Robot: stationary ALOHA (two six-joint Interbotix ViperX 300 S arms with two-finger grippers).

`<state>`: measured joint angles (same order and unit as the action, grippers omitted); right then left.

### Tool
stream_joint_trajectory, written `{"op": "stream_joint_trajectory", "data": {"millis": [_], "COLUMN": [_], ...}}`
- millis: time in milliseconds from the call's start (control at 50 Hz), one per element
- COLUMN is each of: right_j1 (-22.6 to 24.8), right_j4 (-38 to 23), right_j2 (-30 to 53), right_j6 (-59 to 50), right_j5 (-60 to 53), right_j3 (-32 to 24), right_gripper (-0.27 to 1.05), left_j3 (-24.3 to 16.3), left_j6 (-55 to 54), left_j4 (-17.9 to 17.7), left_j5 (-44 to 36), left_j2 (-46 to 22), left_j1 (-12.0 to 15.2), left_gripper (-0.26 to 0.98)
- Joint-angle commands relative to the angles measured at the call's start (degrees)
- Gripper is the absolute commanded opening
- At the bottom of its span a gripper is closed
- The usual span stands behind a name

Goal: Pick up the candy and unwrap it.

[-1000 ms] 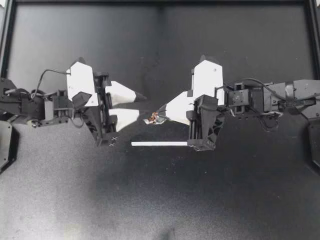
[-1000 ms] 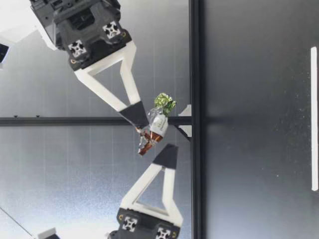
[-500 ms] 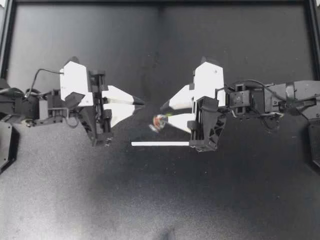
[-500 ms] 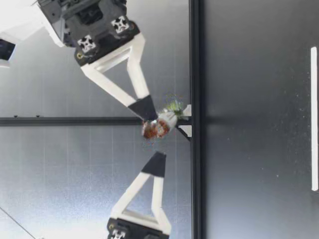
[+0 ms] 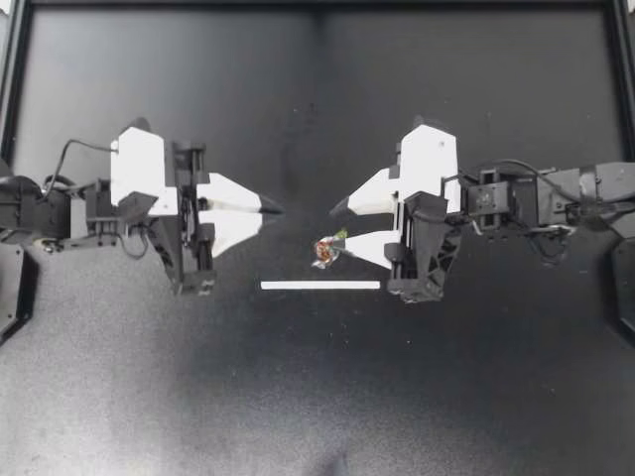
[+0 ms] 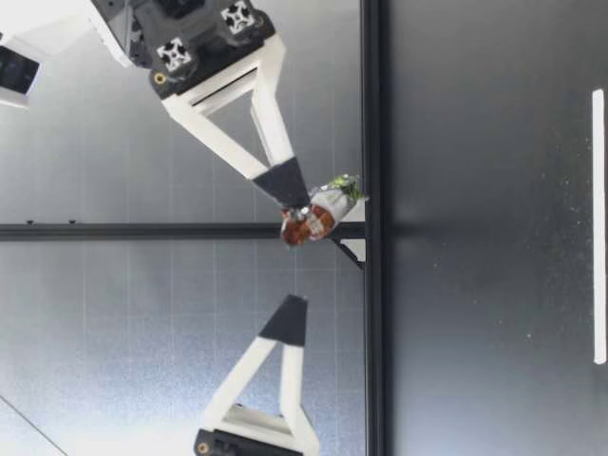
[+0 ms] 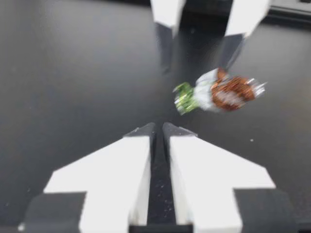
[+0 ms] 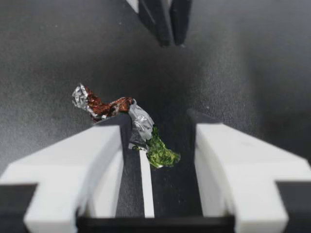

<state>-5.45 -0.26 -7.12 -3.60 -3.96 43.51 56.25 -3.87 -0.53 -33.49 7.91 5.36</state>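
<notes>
Against one finger of my right hand, the candy hung above the surface. That hand was spread apart, not clamping it. Opposite the right hand, my left hand was closed and empty.

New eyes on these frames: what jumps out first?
The crumpled candy, silver foil with red-brown and green ends, is at mid-table against one finger of my open right gripper, not clamped. My left gripper faces it across a gap, shut on nothing. A white strip lies on the black table close by the candy.
</notes>
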Motion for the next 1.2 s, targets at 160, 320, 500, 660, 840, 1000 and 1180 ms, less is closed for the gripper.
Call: {"op": "stream_joint_trajectory", "data": {"millis": [160,320,500,660,840,1000,1180], "right_j1": [-0.53,-0.53,-0.53,-0.53,-0.53,-0.53,-0.53], "right_j4": [0.18,0.18,-0.09,-0.26,-0.35,-0.53,-0.53], "right_j2": [0.35,0.79,1.23,0.7,-0.97,-2.55,-4.13], "right_j6": [-0.09,0.0,0.26,0.44,0.62,0.7,0.7], "right_j5": [9.93,15.03,16.17,13.97,10.55,7.21,3.43], "right_j3": [-2.11,-4.75,-6.77,-6.86,-6.33,-4.83,-2.64], "right_gripper": [0.44,0.44,0.44,0.44,0.44,0.44,0.44], "left_j3": [-0.97,-1.14,-0.88,-0.97,-1.05,-0.97,-1.05], "left_j6": [-0.09,0.09,0.0,0.35,1.14,1.23,1.23], "left_j4": [0.35,0.35,0.35,0.35,0.35,0.44,0.44], "left_j5": [-0.53,-0.44,-0.53,-0.53,-0.53,-0.53,-0.97], "left_j2": [1.41,1.41,1.32,1.32,1.41,1.41,1.58], "left_j1": [-0.09,-0.09,-0.09,-0.09,-0.09,-0.09,-0.09], "left_gripper": [0.02,0.02,0.02,0.02,0.02,0.02,0.02]}}
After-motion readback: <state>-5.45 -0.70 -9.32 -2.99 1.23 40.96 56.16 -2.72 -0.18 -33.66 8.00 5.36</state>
